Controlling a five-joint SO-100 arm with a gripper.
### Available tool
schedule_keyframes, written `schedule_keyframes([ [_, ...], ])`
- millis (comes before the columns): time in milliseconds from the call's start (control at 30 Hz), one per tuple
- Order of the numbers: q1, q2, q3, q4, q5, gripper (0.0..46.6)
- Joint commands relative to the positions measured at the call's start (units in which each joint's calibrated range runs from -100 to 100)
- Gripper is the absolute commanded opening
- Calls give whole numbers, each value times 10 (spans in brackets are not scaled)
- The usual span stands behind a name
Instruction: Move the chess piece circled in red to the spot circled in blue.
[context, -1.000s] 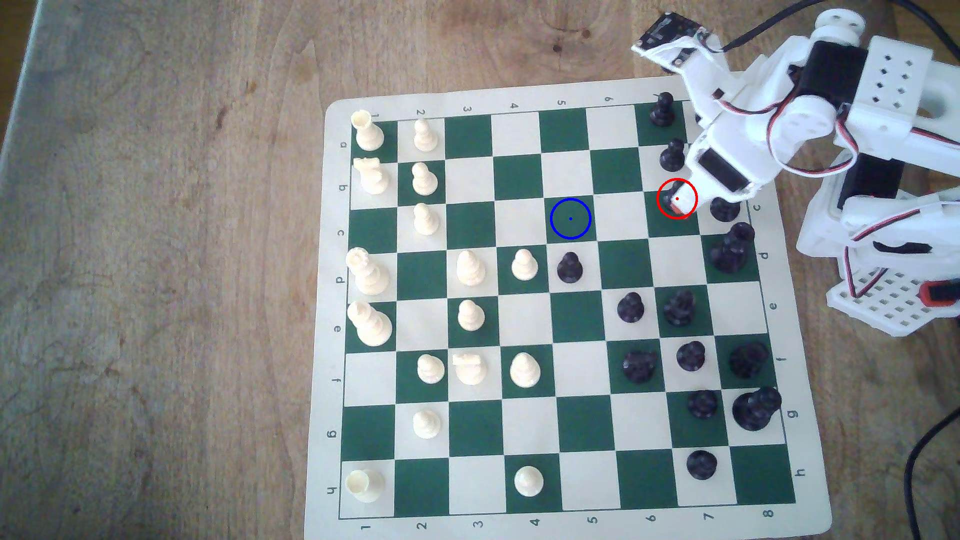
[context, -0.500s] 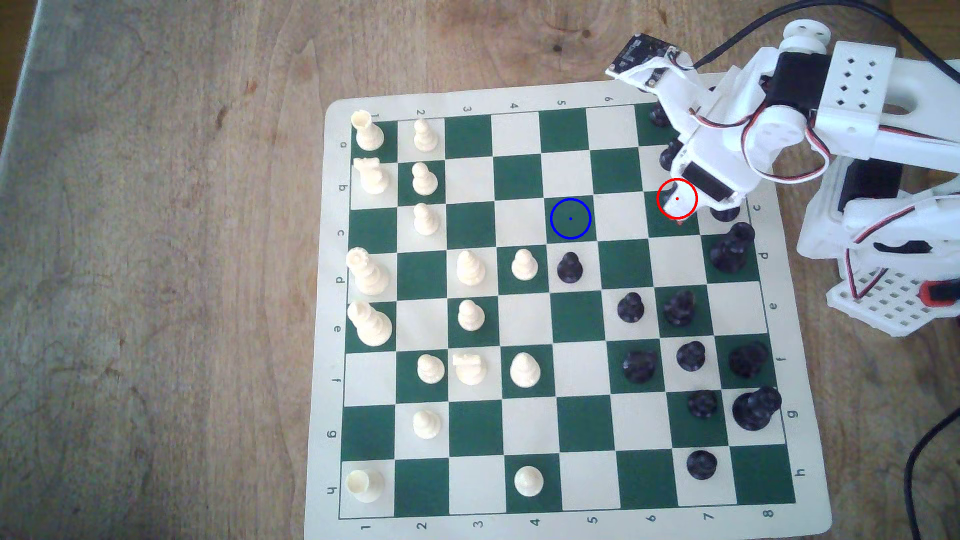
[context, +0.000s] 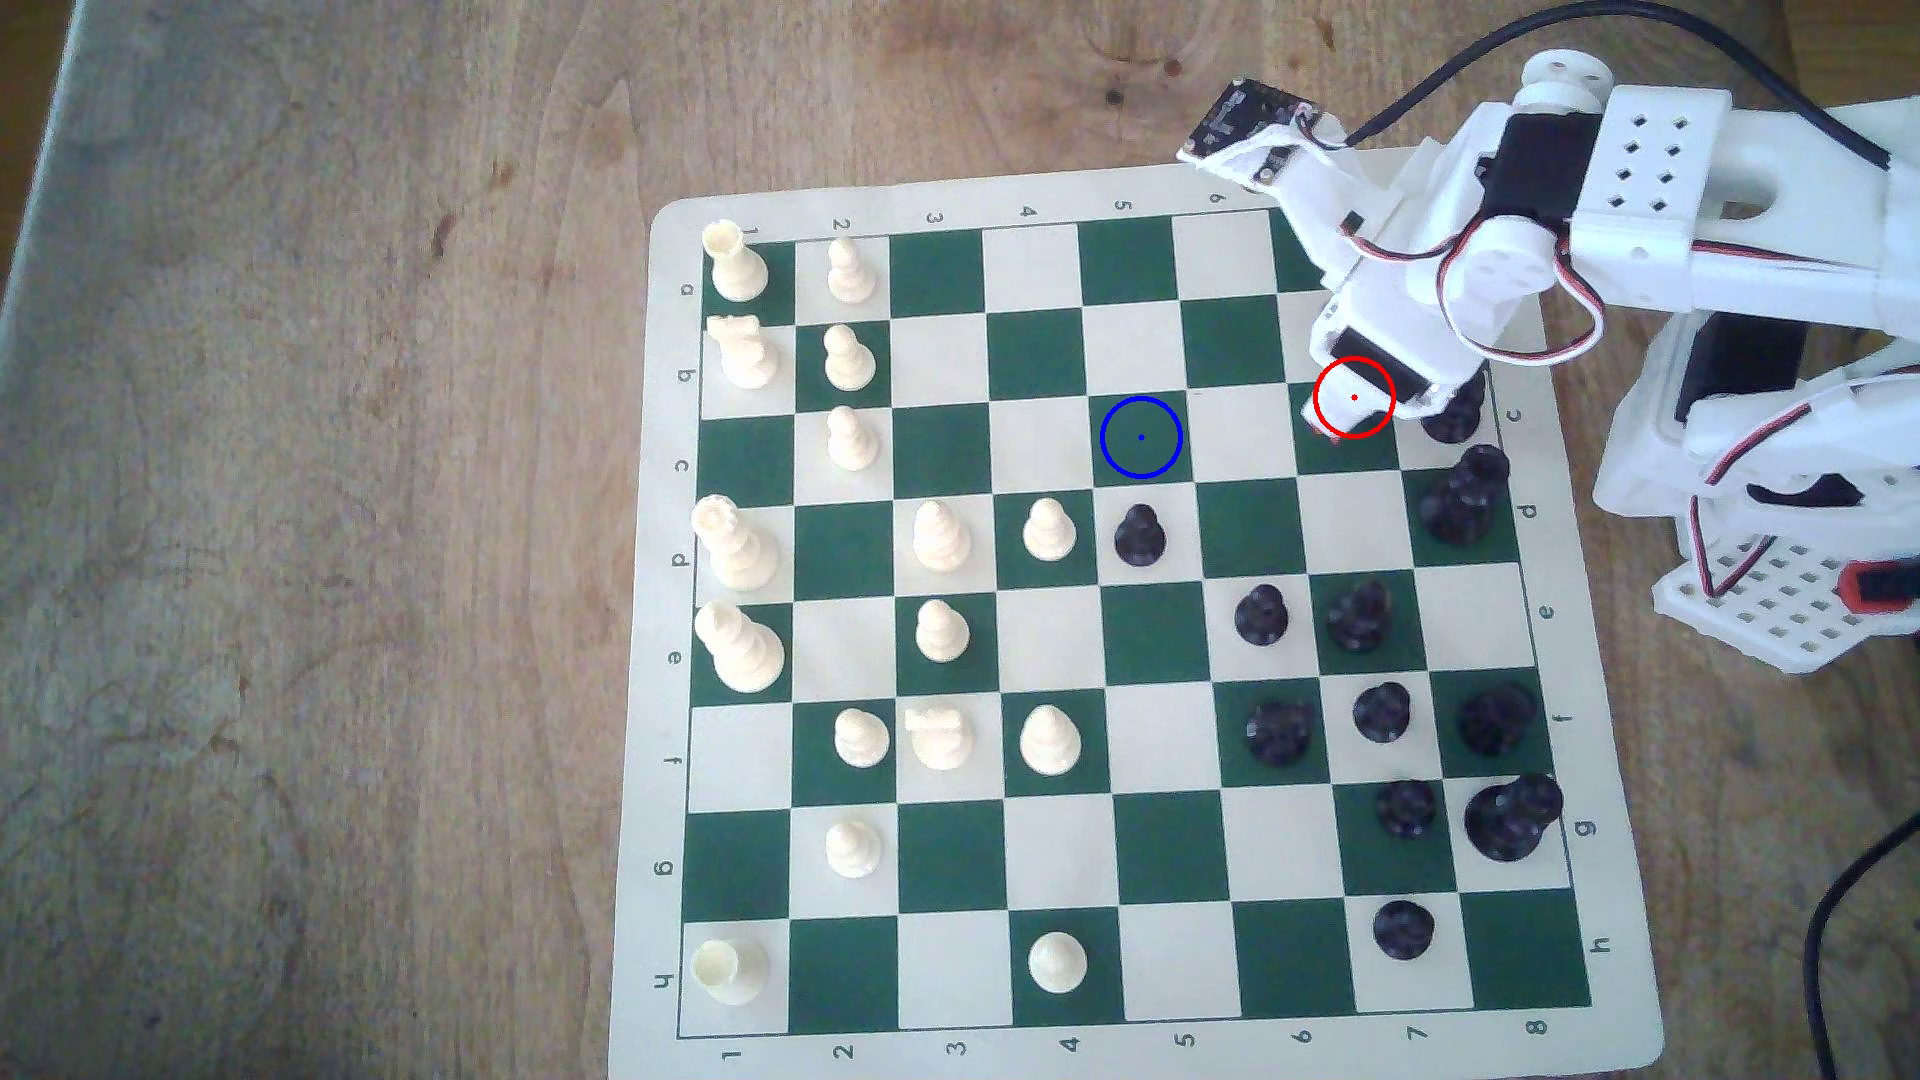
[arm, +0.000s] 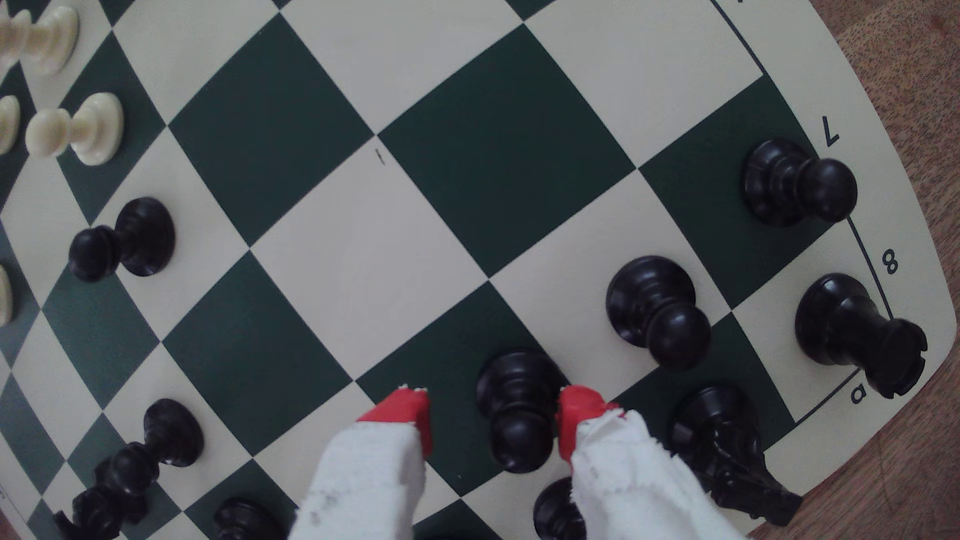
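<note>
The small black plastic pawn with a ball head (arm: 517, 410) stands upright on a dark green square of the green and cream chess mat (context: 1164, 1059), which lies on the wooden tabletop (context: 312, 519). In the exterior view this square is at the far right part of the board, under a thin red ring, and the white arm hides the pawn there. The white gripper with red tips (arm: 493, 418) is low over this square, and the jaws are narrowly apart, one on each side of the pawn. One red fingertip (arm: 574, 415) is touching or just beside the pawn's neck; the other has a clear gap. The dark green square with the thin blue ring and blue dot (context: 1141, 437) is two columns to the exterior view's left of the red ring. A black pawn (context: 1140, 536) stands on the cream square just nearer than it.
</note>
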Motion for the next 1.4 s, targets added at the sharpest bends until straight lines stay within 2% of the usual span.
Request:
schedule_keyframes([
  [0,-1,1,-27,-6,3,88],
  [67,-2,1,-25,-6,3,45],
  [100,-2,-1,-22,-6,4,3],
  [367,-9,-9,-21,-3,5,3],
  [667,-44,-14,-128,35,6,3],
  [967,-90,184,-288,-13,3,3],
  [1367,-90,284,-370,-20,7,3],
])
